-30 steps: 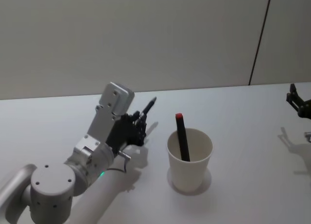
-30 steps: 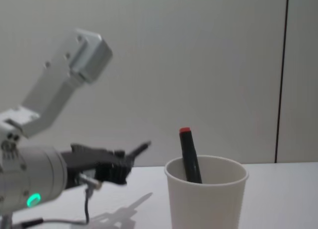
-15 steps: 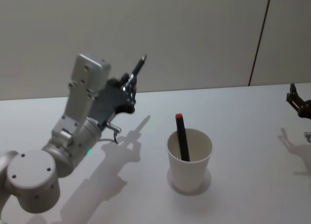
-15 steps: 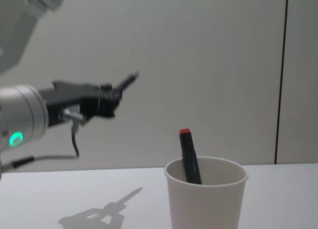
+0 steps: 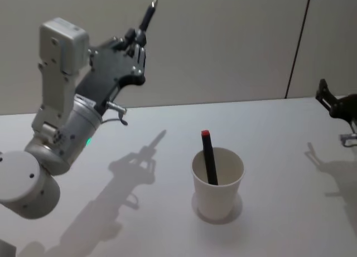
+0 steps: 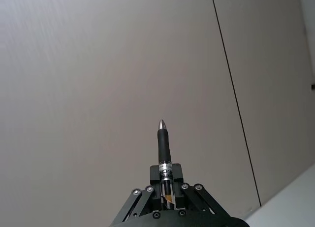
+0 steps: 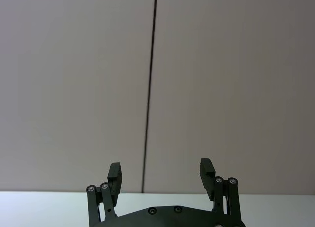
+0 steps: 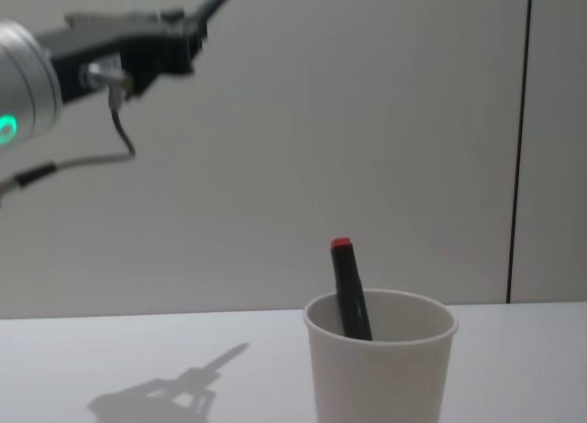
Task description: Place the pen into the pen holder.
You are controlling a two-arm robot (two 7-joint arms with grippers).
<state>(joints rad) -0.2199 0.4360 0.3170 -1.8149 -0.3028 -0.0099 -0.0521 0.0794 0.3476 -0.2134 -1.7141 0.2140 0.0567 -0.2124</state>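
Pen [image 5: 149,11], pinched in the left gripper [image 5: 136,38] and pointing up and away, sits high left of the pen holder [image 5: 215,198] below; right gripper [image 5: 336,105], spread and empty, is moving at the right.

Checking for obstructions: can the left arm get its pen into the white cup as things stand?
Probably yes. The left gripper holds the pen high, left of the cup; nothing lies between. A red-capped marker leans inside, but most of the mouth is free. The right gripper is far right.

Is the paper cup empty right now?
No, a black marker with a red tip stands inside the paper cup, leaning against its rim.
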